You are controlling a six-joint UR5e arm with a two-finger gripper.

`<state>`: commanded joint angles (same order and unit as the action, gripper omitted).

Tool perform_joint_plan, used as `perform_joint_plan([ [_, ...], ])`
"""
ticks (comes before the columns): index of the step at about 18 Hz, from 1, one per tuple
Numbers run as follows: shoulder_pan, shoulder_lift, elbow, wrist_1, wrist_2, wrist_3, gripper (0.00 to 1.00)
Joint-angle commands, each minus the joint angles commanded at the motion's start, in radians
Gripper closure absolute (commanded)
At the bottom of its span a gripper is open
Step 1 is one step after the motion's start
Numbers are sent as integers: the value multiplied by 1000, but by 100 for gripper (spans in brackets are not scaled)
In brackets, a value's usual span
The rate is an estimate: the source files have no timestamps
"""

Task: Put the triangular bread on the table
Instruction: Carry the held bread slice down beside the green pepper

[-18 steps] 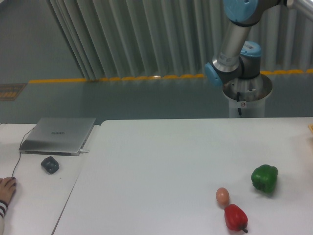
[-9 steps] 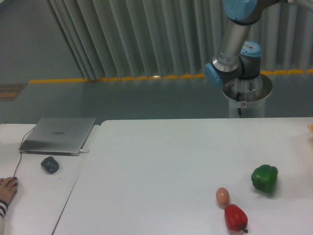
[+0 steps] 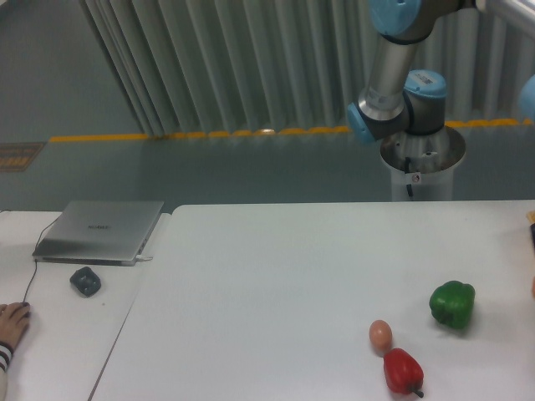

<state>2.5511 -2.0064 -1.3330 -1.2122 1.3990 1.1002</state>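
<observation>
The arm [image 3: 393, 63] is swinging slightly left from a second ago, gripper and bread both out of view, so nothing is reaching the table [image 3: 276, 276] yet.

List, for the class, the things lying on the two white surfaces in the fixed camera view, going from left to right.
Hand → mouse → laptop → egg → red pepper → green pepper.
</observation>
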Motion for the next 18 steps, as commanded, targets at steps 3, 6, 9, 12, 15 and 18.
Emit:
perform_joint_plan([
  [3, -40, -24, -3, 49, 3, -100, 73],
  [6, -54, -37, -12, 65, 3, -117, 70],
  [9, -55, -44, -20, 69, 3, -129, 63],
  [12, -66, -54, -22, 72, 5, -138, 57],
  [15, -66, -52, -34, 91, 5, -138, 55],
  [18, -66, -52, -38, 100, 5, -138, 52],
])
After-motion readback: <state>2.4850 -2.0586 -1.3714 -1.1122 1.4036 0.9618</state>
